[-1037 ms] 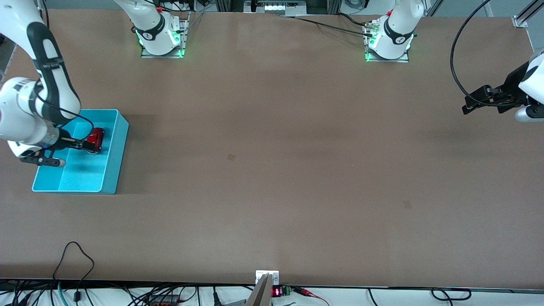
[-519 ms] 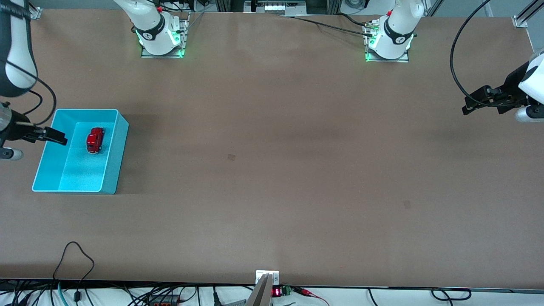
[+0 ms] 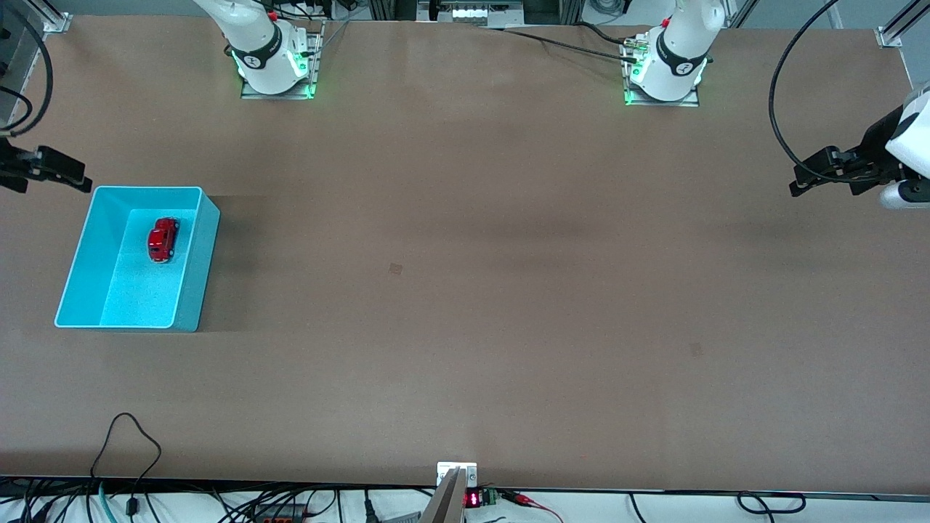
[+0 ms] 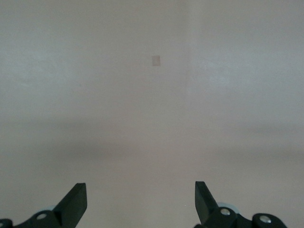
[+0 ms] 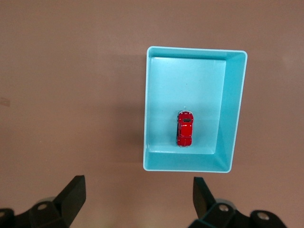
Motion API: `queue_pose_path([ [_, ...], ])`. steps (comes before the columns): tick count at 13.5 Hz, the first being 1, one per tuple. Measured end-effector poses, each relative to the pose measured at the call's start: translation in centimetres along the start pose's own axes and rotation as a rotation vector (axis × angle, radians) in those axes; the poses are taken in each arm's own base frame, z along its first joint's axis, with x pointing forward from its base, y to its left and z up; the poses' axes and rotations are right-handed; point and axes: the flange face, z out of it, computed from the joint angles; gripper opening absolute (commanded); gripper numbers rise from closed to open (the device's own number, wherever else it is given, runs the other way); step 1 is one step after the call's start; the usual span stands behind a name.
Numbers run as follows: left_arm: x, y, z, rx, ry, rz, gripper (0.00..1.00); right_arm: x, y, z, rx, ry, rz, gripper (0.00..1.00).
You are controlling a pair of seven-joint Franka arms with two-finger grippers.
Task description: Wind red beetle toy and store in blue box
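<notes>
- Front view: toy car (image 3: 162,240), red and glossy, lies on the floor of the blue box (image 3: 197,269), in the part of the box farther from the front camera and close to the long wall that faces the middle of the desk. Nothing touches it.
- Front view: the box stands on the desk (image 3: 465,290) at the right arm's end, roughly midway between the edge by the robot bases and the edge by the front camera, with its long sides running from one of those edges toward the other.
- Front view: the right gripper (image 3: 76,179) hangs over bare desk at the very edge of the right arm's end, just past the box corner that lies toward the bases. It holds nothing.
- Front view: the left gripper (image 3: 799,183) waits over bare desk near the edge at the left arm's end, well apart from the box.
- Left wrist view: the left gripper (image 4: 140,202) has its jaws spread wide and empty, with only plain desk surface under them and a small pale mark on it.
- Right wrist view: the right gripper (image 5: 139,197) has its jaws released and spread wide, with nothing between them. Below it sits the box (image 5: 232,109), and the toy car (image 5: 185,128) rests inside, near one short wall, lengthwise along the box.
</notes>
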Motion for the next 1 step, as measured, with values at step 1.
queue_pose_path([
  [1,0.0,0.0,0.0,0.0,0.0,0.0,1.0,-0.2,-0.15,-0.31,0.0,0.003,-0.002,1.0],
])
